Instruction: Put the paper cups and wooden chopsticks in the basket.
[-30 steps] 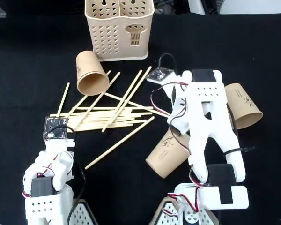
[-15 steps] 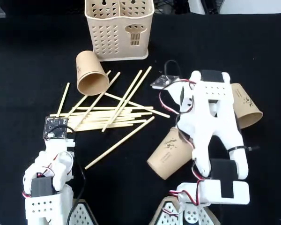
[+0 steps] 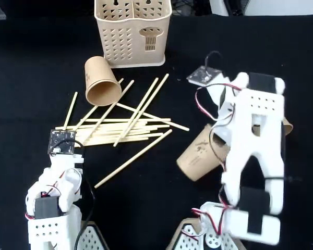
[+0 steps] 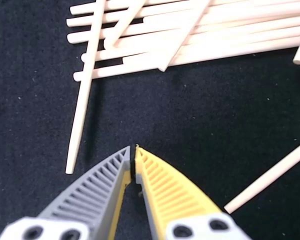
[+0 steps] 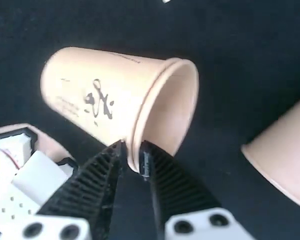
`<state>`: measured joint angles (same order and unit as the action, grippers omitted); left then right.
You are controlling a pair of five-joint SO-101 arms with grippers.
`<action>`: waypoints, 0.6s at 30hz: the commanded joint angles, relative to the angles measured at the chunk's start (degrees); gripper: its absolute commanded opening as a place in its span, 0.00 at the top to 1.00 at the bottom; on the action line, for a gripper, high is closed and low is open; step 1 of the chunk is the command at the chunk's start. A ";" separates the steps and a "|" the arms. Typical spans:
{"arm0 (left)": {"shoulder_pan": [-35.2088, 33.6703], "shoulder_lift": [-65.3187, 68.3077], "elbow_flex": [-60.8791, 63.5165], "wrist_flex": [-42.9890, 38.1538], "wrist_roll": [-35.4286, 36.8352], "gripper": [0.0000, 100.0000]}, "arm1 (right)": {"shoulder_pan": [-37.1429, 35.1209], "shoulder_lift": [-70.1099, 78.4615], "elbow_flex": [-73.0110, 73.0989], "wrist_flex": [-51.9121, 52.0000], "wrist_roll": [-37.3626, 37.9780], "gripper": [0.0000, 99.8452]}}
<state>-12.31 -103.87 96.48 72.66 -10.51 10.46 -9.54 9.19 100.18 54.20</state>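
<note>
Pinching paper cup (image 5: 90, 95) by its thin rim, right claw (image 5: 132, 156) clamped | risk: rim may buckle, cup may slip before basket (image 3: 126, 44) at frame top | left claw (image 4: 134, 156) together, empty

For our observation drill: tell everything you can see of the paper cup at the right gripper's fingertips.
The paper cup is tan and tapered, with dark print on its side and a rolled rim. It is tipped on its side over the black table. The right gripper pinches its rim, one finger inside, one outside.
</note>
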 commanded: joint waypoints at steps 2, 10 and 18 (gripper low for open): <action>0.31 -0.35 0.84 0.18 0.35 0.97 | 0.62 -10.59 -3.30 -3.34 -3.08 0.99; 0.31 -0.35 0.84 0.18 0.35 0.97 | -0.18 -16.40 1.36 -14.42 -2.81 0.99; 0.31 -0.35 0.84 0.18 0.35 0.97 | -0.62 -16.48 13.67 -28.31 -2.81 0.99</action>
<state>-12.31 -103.87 96.48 72.66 -10.51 10.46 -24.22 22.11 77.41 51.91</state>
